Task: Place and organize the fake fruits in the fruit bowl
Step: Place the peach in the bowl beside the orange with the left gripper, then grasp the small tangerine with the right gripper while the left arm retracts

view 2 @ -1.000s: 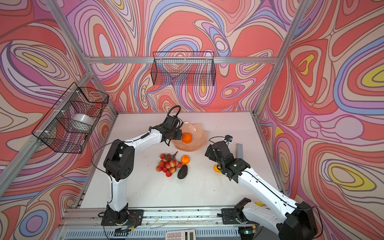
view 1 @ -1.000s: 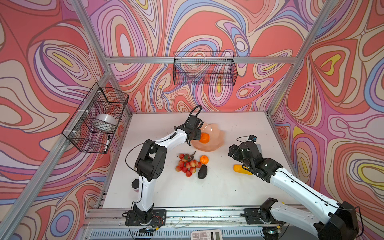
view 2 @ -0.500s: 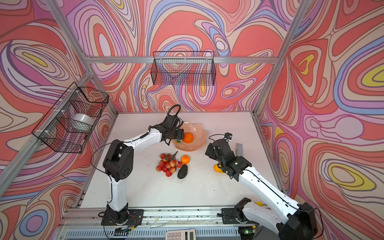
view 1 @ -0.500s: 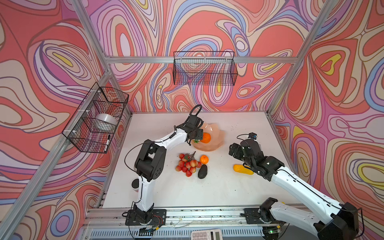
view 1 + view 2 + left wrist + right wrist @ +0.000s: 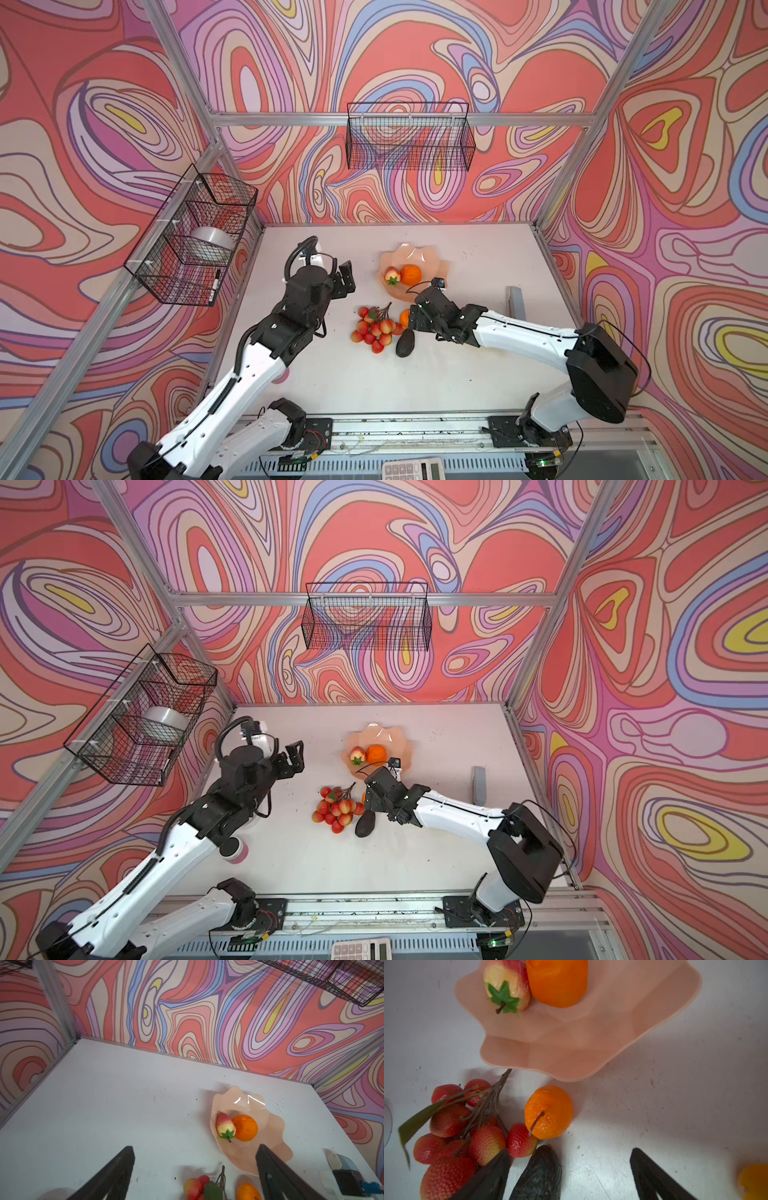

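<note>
On the table [image 5: 374, 386], left jaws released, withdrawn from the bowl [image 5: 411, 254]; right jaws now gape by the small orange

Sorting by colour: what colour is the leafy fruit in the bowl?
Strawberry: red fading to pale yellow, green leaves; right wrist view.

holds the left hand [image 5: 345, 279] raised with the elbow bent, jaws spread wide and empty. stretches the right arm [image 5: 523, 336] low across the middle, right hand [image 5: 412, 319] pointing toward the left, jaws parted wide, gripping nothing.
</note>
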Robot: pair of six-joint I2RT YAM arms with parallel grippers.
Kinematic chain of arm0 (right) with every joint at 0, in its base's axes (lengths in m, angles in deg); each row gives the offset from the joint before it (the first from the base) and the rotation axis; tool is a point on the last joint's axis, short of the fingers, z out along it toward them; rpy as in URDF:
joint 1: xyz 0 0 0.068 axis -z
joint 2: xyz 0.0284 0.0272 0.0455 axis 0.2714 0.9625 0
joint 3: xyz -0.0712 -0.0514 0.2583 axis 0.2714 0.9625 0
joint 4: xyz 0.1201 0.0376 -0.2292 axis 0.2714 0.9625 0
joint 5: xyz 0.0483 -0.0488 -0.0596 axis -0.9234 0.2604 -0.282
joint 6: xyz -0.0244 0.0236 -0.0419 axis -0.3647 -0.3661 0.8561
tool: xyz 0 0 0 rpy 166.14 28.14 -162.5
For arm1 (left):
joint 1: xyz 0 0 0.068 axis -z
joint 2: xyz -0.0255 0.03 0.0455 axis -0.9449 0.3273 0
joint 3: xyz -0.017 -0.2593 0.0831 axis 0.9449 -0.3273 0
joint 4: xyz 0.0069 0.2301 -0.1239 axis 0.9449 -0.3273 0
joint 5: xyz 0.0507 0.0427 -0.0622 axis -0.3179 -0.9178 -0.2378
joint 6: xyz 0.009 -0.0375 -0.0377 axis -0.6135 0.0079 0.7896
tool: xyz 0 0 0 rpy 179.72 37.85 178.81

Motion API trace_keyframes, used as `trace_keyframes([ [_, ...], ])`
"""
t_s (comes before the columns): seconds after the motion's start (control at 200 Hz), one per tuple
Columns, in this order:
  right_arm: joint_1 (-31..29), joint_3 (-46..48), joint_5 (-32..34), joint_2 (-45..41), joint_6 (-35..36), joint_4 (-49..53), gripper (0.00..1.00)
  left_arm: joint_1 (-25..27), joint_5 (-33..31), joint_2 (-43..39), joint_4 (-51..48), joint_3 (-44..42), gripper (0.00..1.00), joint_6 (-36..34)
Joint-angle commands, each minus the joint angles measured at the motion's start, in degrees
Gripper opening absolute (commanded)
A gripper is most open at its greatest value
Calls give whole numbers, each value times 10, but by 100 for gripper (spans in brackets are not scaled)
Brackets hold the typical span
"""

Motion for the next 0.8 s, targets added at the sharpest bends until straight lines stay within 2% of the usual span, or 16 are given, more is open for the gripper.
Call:
trace_keyframes([
  [0.0,-2,-28,12,30,-19,-33,95,-2,-56,-103,-108,-65,96,56],
  [0.16,-1,-70,-12,93,-18,-38,95,-2,-62,-267,-190,-130,99,106],
  [0.27,-1,-89,-10,123,-21,-52,94,-2,-57,-324,-221,-145,99,120],
  [0.386,-1,-131,-4,173,-19,-19,93,-2,-55,-327,-254,-135,99,127],
  [0.471,-1,-144,-3,192,-24,-8,86,-2,-48,-315,-265,-122,99,124],
  [0.691,-2,-107,35,179,-57,-2,73,-2,-15,-289,-244,-110,98,108],
  [0.796,-2,-83,50,163,-69,-4,60,-2,-11,-283,-236,-114,98,106],
])
